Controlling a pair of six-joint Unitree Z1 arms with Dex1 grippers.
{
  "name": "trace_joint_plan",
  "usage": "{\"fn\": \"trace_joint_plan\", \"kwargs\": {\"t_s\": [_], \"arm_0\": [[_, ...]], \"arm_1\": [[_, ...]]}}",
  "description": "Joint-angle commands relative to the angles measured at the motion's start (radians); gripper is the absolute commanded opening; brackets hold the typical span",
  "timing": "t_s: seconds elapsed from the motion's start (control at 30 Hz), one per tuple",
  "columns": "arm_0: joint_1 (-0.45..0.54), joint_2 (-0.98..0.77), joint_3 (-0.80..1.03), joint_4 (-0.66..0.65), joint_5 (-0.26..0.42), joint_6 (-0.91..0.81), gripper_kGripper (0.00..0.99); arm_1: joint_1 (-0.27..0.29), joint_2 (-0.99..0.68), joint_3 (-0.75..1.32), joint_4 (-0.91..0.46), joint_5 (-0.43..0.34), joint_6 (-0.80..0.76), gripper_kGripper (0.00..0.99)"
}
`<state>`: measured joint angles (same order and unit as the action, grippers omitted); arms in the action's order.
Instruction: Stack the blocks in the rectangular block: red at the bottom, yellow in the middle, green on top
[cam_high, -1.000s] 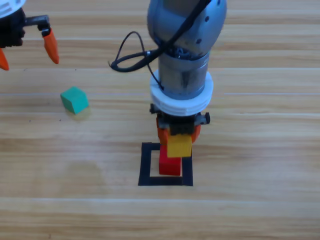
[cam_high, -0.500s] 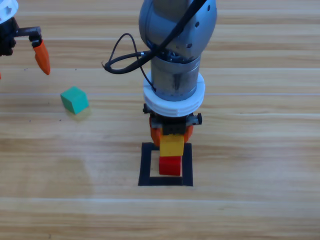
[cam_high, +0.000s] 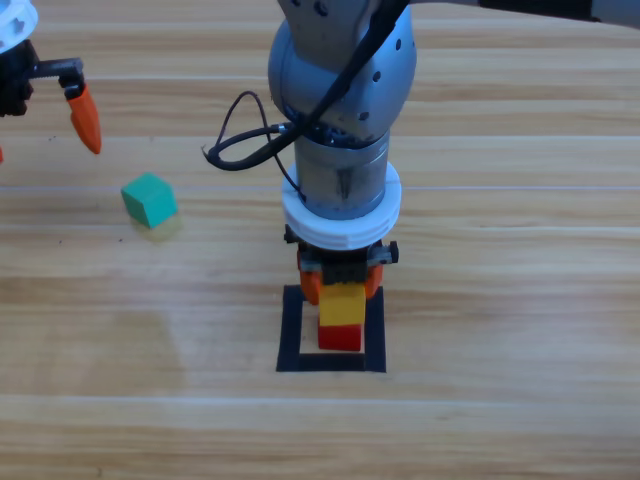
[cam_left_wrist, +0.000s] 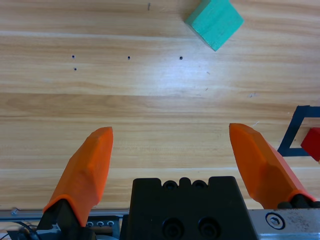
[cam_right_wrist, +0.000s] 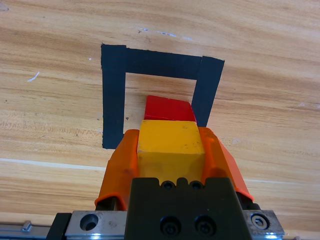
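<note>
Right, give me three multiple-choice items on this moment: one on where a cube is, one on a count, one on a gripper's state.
1. Where is the green cube?
A. inside the tape square
B. on bare wood, left of the tape square
C. on top of the yellow cube

2. How many cubes lie within the tape outline?
A. none
B. two
C. three

3. What is the right gripper doing?
A. shut on the yellow cube
B. open above the green cube
C. shut on nothing

Key: 1 B, the high view shows it alone near the open left gripper. 2 B, yellow sits over the red cube. 3 A, the right wrist view shows both jaws against yellow's sides.
</note>
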<state>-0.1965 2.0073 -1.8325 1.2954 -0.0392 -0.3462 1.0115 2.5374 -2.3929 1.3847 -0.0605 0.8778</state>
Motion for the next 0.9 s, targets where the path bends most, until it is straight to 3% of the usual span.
{"fn": "trace_joint_plan", "kwargs": {"t_s": [0.03,0.1,0.33,0.53,0.6,0.67,0.7,0.77,0.83,0.9], "arm_0": [[0.014,0.030,0.027,-0.021,-0.001,-0.005,0.990],[0.009,0.028,0.029,-0.025,-0.001,-0.011,0.990],[-0.041,0.059,0.012,-0.068,0.016,-0.119,0.990],[-0.092,0.153,-0.068,-0.081,0.036,-0.307,0.969],[-0.103,0.173,-0.079,-0.081,0.038,-0.395,0.971],[-0.119,0.200,-0.100,-0.079,0.036,-0.474,0.969],[-0.130,0.211,-0.113,-0.077,0.038,-0.510,0.971],[-0.149,0.220,-0.123,-0.074,0.044,-0.586,0.971],[-0.161,0.249,-0.148,-0.070,0.044,-0.617,0.969],[-0.169,0.275,-0.179,-0.056,0.047,-0.655,0.969]], "arm_1": [[0.027,0.052,-0.015,0.034,-0.018,0.017,0.920],[0.027,0.027,-0.020,0.037,-0.035,0.017,0.986],[0.033,-0.127,-0.029,0.036,-0.119,-0.006,0.990],[0.036,-0.322,0.020,-0.010,-0.153,-0.168,0.986],[0.018,-0.439,0.170,-0.118,-0.147,-0.234,0.986],[-0.019,-0.634,0.497,-0.383,-0.094,-0.326,0.985],[-0.067,-0.772,0.742,-0.602,-0.007,-0.393,0.985],[-0.157,-0.947,1.061,-0.897,0.151,-0.516,0.980],[-0.195,-1.048,1.206,-0.935,0.168,-0.646,0.979],[-0.197,-1.094,1.292,-0.932,0.145,-0.749,0.979]]}}
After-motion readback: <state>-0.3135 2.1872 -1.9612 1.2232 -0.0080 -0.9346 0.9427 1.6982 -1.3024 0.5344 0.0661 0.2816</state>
